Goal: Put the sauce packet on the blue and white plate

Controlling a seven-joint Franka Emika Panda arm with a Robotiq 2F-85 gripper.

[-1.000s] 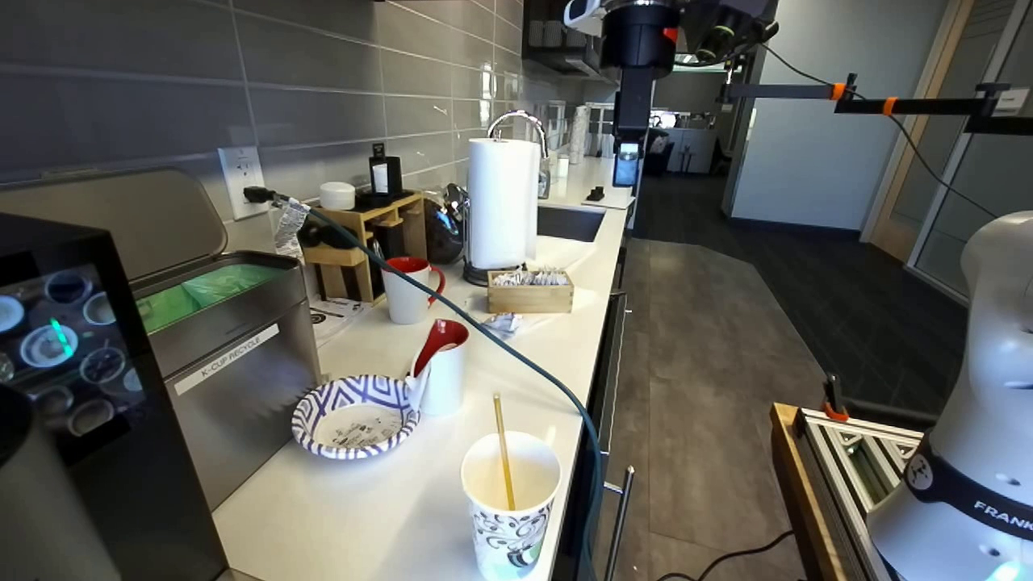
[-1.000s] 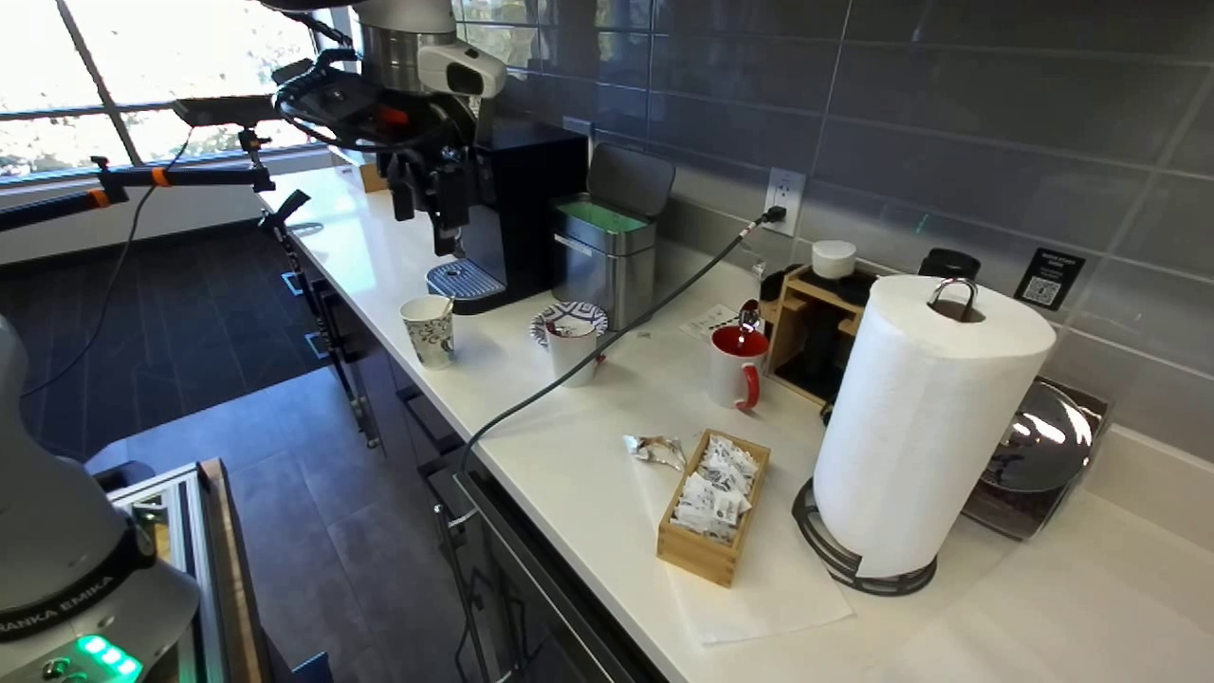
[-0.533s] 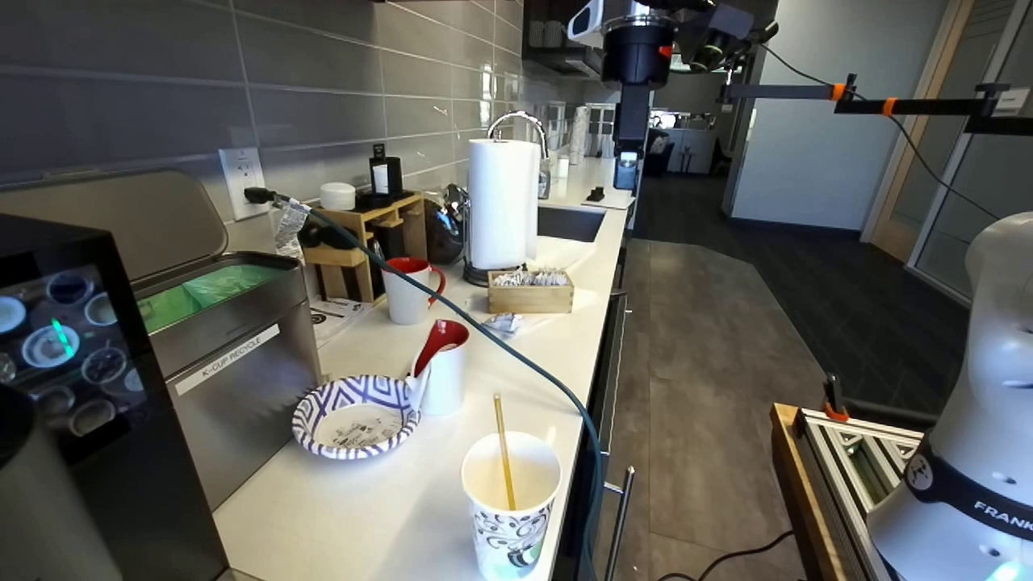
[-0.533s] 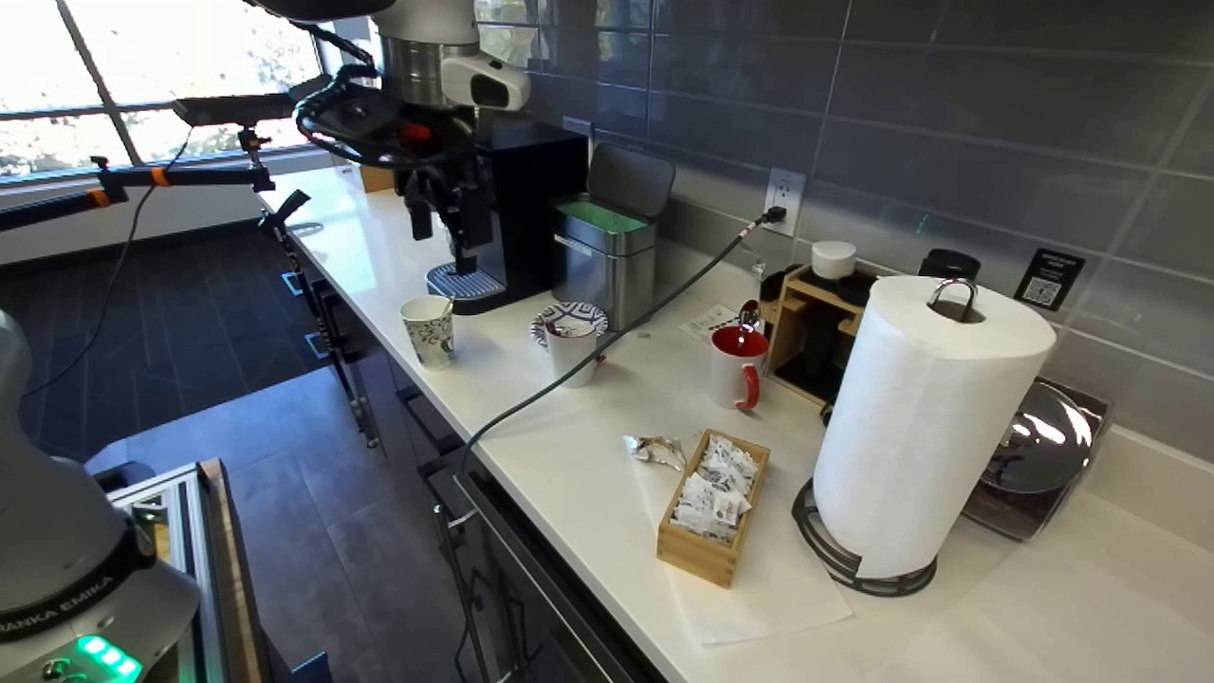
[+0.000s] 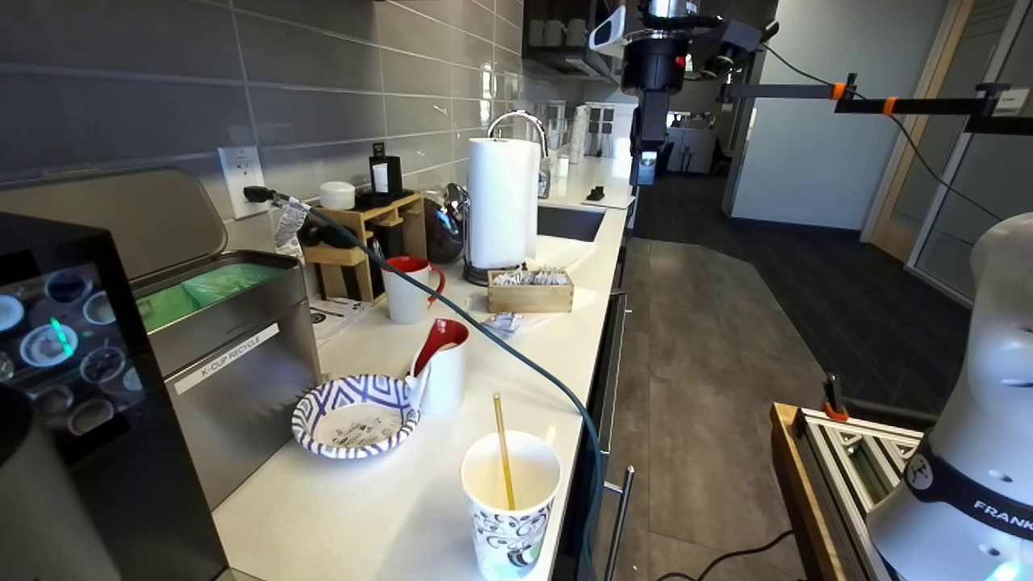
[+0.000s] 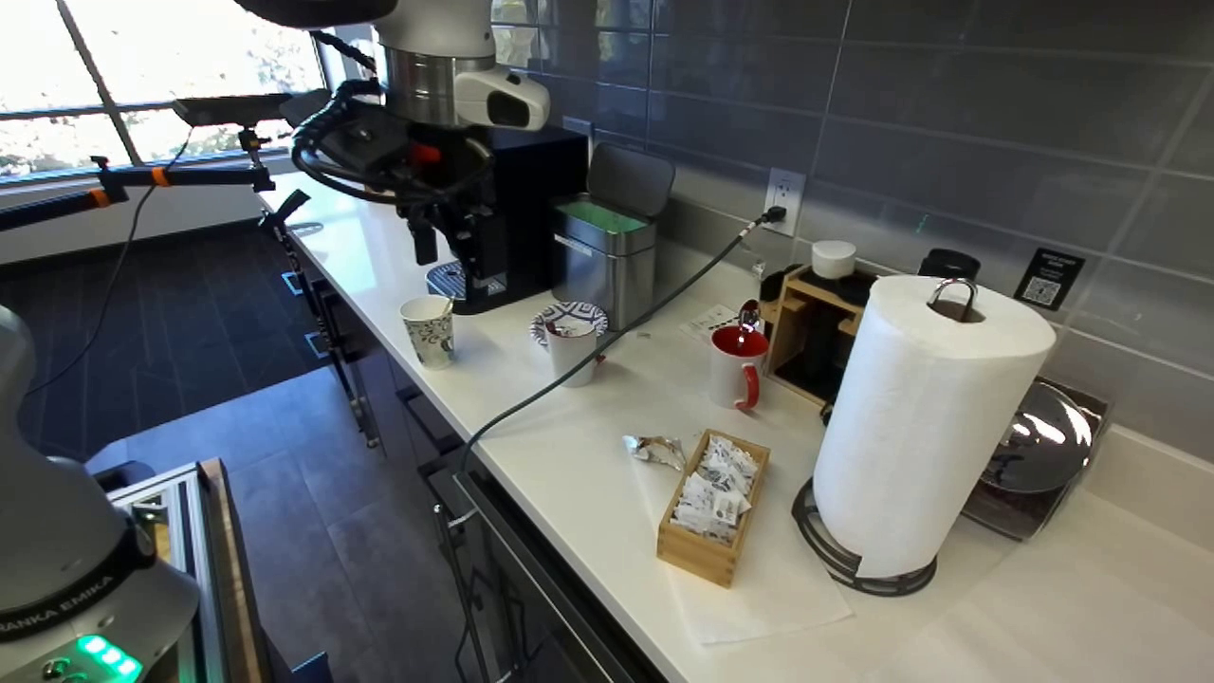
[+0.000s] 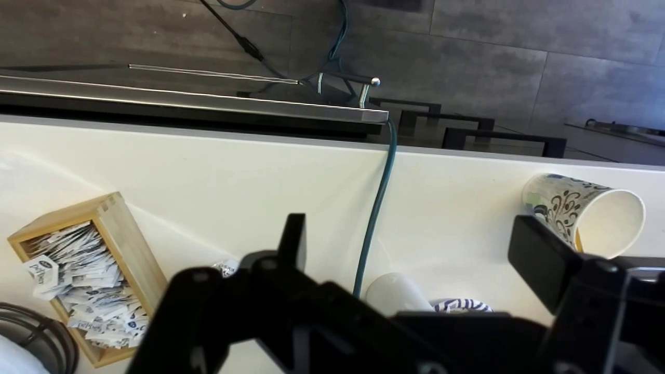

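Note:
The sauce packet looks like a crumpled silver packet [image 6: 656, 452] lying on the white counter beside the wooden box; it also shows in an exterior view [image 5: 503, 324]. In the wrist view only a bit of the packet [image 7: 226, 267] shows past the finger. The blue and white plate [image 5: 347, 394] lies by the steel bin, and it also shows in an exterior view [image 6: 596, 315]. In the wrist view only part of the plate's rim [image 7: 465, 305] shows. My gripper [image 7: 409, 234] is open and empty, high above the counter; it also shows in both exterior views [image 6: 455, 270] [image 5: 643, 172].
A white mug with red inside [image 5: 444, 383] stands at the plate's edge. A teal cable [image 5: 516, 355] crosses above the counter. A paper cup with a stirrer [image 5: 512, 532], a second mug [image 6: 735, 375], the wooden box [image 6: 697, 555] and a paper towel roll [image 6: 920, 446] stand around.
My gripper has moved right and a little lower in an exterior view, with a small shift right in both. It stays open. The packet, plate and other objects have not moved.

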